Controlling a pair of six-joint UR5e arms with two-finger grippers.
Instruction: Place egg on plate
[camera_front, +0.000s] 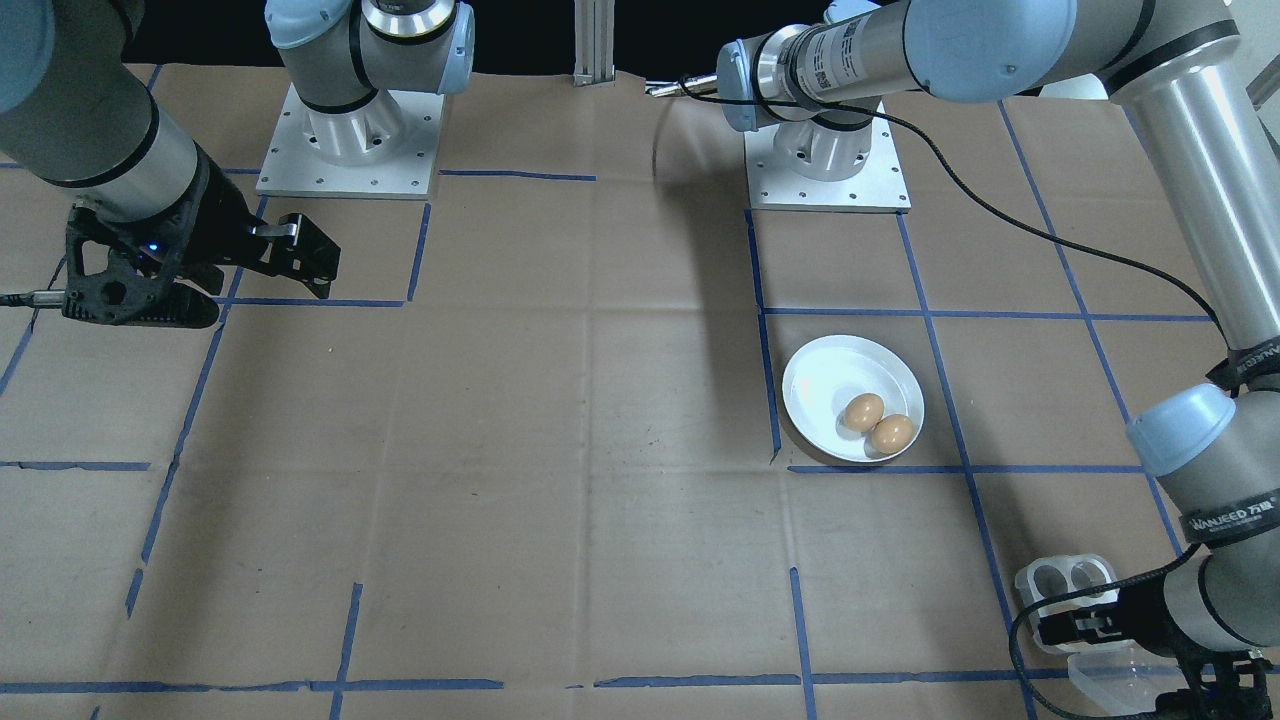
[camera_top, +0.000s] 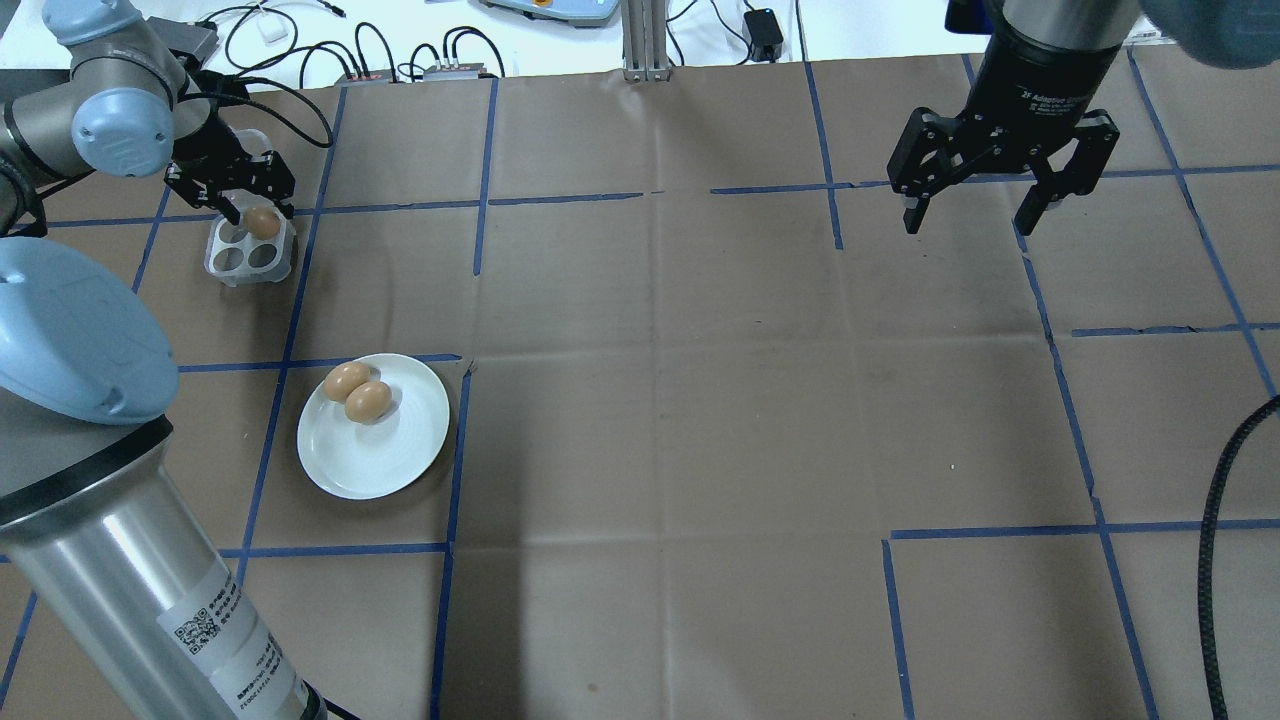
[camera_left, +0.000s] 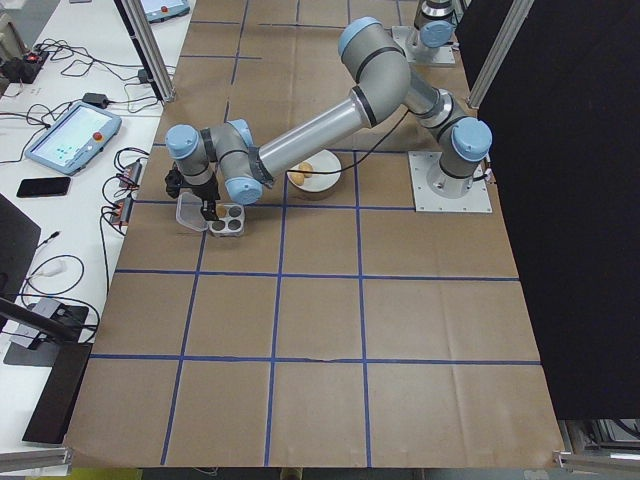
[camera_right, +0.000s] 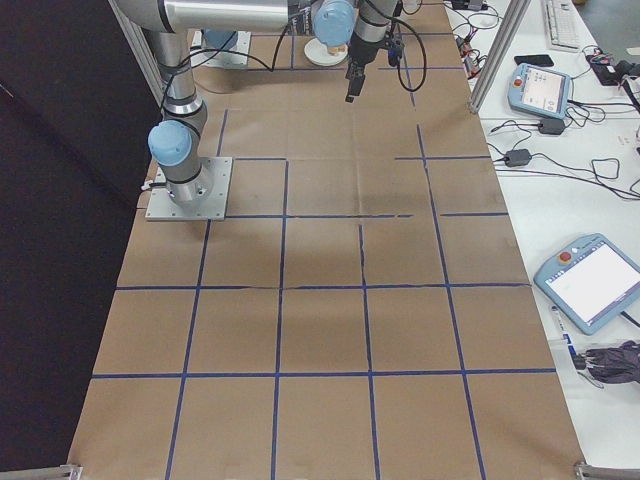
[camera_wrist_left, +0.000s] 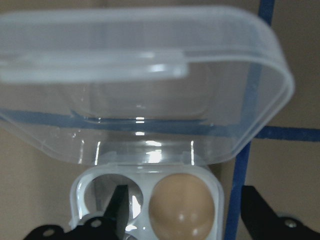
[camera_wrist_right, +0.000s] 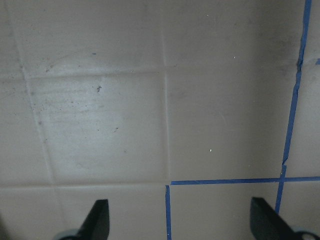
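Note:
A brown egg (camera_wrist_left: 182, 207) sits in one hole of the clear plastic egg tray (camera_top: 240, 264), whose lid (camera_wrist_left: 140, 75) lies folded back. My left gripper (camera_top: 260, 212) is open just above this tray. One finger stands on each side of the egg and neither touches it. The white plate (camera_top: 385, 455) lies nearer the robot than the tray and holds two brown eggs (camera_top: 347, 381) (camera_top: 369, 400) side by side a little off its middle. My right gripper (camera_top: 1003, 215) hangs open and empty over bare paper on the far right.
Brown paper with blue tape lines covers the table (camera_top: 700, 400). Cables and small devices (camera_top: 400, 60) lie beyond its far edge. The two arm bases (camera_front: 350, 140) (camera_front: 825, 160) stand on the robot's side.

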